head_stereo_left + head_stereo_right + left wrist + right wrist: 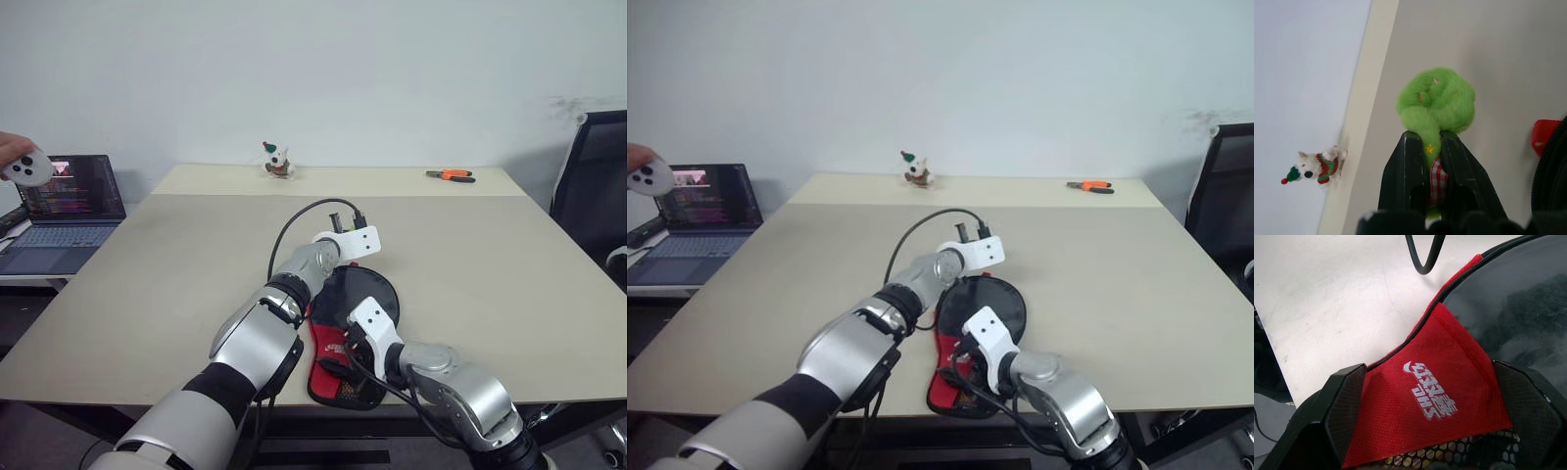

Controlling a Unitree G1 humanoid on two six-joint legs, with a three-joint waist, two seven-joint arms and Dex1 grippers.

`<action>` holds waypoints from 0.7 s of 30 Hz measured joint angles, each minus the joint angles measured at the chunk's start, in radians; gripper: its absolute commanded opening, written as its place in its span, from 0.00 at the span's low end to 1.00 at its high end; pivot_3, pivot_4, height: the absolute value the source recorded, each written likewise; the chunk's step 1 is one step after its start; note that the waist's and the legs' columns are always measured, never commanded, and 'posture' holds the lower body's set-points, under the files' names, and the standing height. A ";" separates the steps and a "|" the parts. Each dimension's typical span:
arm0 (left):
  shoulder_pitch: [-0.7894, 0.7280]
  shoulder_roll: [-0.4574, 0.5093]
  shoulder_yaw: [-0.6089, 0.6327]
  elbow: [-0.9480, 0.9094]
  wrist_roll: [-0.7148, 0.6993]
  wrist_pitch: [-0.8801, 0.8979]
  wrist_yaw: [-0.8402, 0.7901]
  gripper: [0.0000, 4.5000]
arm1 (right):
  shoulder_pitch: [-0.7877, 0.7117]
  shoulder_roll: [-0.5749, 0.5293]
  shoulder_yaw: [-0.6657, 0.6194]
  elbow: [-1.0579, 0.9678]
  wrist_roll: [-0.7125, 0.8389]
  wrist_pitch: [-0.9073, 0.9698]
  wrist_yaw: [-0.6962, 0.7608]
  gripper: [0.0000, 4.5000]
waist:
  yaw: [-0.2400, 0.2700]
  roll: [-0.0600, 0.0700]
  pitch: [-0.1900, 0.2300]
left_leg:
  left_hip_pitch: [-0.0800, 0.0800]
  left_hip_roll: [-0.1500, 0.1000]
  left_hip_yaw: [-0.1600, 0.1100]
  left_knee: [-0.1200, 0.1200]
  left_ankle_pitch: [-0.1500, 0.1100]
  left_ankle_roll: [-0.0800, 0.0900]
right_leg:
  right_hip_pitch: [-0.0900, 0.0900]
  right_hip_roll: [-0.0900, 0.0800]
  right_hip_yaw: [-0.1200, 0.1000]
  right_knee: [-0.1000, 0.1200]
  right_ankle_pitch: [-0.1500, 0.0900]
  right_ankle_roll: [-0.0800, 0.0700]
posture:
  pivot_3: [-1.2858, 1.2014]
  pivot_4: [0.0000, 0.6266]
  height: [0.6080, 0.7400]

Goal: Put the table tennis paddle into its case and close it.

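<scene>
Beige table [147, 284] against pale wall; black fabric case [364, 299] at near edge. Left gripper [1428, 147] pinching green fuzzy tuft [1437, 100]; right gripper [1432, 399] spread wide.

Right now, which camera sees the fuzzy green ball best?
The left wrist view: the fuzzy green ball sits big and close there, pinched between the left gripper and its black fingers. In both eye views that arm's white bracket and wrist cover it. The right wrist view looks at the case instead.
</scene>
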 measured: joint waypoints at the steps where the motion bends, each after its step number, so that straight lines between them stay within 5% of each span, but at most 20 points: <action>1: -0.002 0.001 -0.014 0.000 0.015 -0.003 0.005 0.01 | 0.003 0.001 0.000 -0.003 0.000 0.000 -0.004 1.00 | 0.000 0.000 0.000 | 0.000 0.000 0.000 0.000 0.000 0.000 | 0.000 0.000 0.000 0.000 0.000 0.000 | 0.52 0.24 1.00; 11: -0.017 -0.023 -0.194 0.008 0.174 -0.094 0.059 0.01 | 0.010 0.009 0.000 -0.009 -0.001 0.000 -0.012 1.00 | 0.001 0.000 0.000 | 0.000 0.000 0.000 0.000 0.000 0.000 | 0.000 0.000 0.000 0.000 0.000 0.000 | 0.52 0.24 1.00; 21: -0.037 -0.052 -0.231 0.035 0.220 -0.117 0.118 0.01 | 0.020 0.014 0.000 -0.017 -0.003 0.000 -0.027 1.00 | 0.002 0.000 0.000 | 0.000 0.000 0.000 0.000 0.000 0.000 | 0.000 0.000 0.000 0.000 0.000 0.000 | 0.52 0.24 1.00</action>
